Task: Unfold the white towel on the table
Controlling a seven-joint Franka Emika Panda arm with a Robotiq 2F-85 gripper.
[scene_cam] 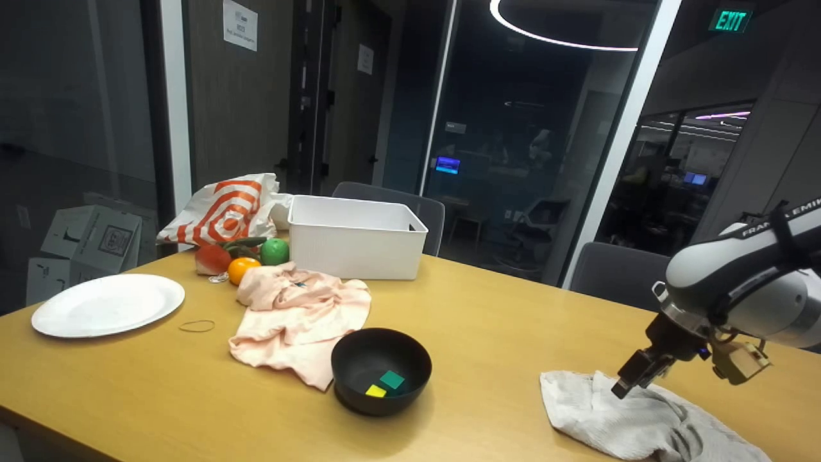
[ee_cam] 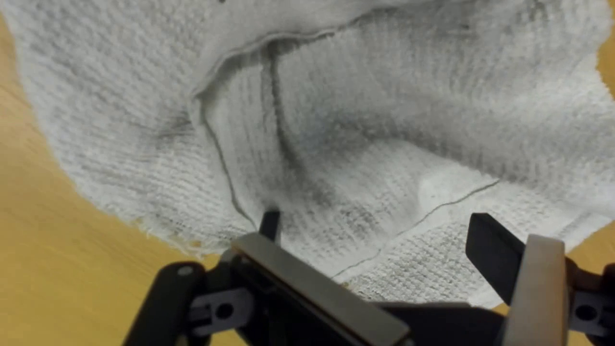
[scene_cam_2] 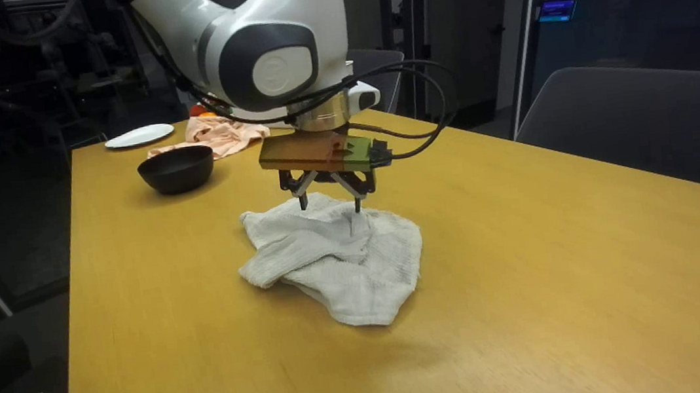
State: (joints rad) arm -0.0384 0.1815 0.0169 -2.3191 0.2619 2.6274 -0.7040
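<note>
The white towel (scene_cam_2: 375, 276) lies crumpled on the wooden table, with folds and overlapping layers. It also shows at the lower right in an exterior view (scene_cam: 590, 410), where the frame's bottom edge cuts it off, and it fills most of the wrist view (ee_cam: 365, 105). My gripper (scene_cam_2: 331, 210) points down over the far part of the towel, its fingers spread apart with nothing between them. In the wrist view the two fingertips (ee_cam: 375, 218) stand wide on either side of a towel seam. The right-hand fingertip in an exterior view is close to the towel; I cannot tell whether it touches.
A black bowl (scene_cam: 381, 346) with small coloured pieces stands beside a peach cloth (scene_cam: 301, 321). Beyond are a white bin (scene_cam: 353, 247), a red-and-white bag (scene_cam: 224, 212), toy produce (scene_cam: 274, 251) and a white plate (scene_cam: 109, 305). Dark chairs (scene_cam_2: 658, 128) stand along the table's edge.
</note>
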